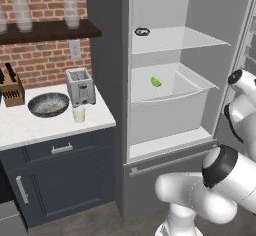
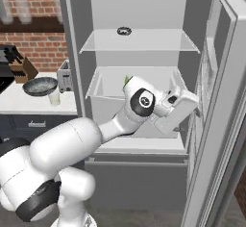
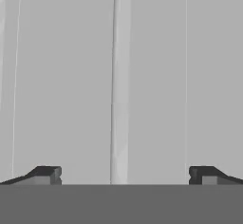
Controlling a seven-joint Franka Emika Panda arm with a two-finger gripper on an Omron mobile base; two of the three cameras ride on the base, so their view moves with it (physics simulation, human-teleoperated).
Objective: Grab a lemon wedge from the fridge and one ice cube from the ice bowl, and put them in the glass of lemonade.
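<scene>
Lemon wedge (image 1: pixel 156 82): a tiny yellow-green piece was recorded lying in the white drawer (image 1: pixel 165 100) of the fridge (image 1: pixel 195 15), well to the left of the pincer. Its long axis was seen slanting from upper left to lower right in the left base view; which end was the point could not be told. In the right base view only a green sliver (image 2: pixel 127 80) was seen above the arm's wrist joint, the rest being hidden by the arm.

Small dark ring (image 1: pixel 142 31): noted on the upper fridge shelf, above and to the left of the pincer.

Ice bowl (image 1: pixel 48 104), glass of lemonade (image 1: pixel 78 113), toaster (image 1: pixel 80 86) and knife block (image 1: pixel 11 90): recorded on the worktop (image 1: pixel 30 130), far to the left of the pincer. The glass was seen just beside the bowl's right rim, in front of the toaster.

Pincer (image 3: pixel 124 175): the hand was seen in the right base view held before the open fridge, directed toward the inner side of the open door (image 2: pixel 226 91). In the hand view the two fingertips (image 3: pixel 46 174) were recorded spread fully apart, with nothing between them and nothing touched; a plain grey surface with a paler vertical strip was faced.
</scene>
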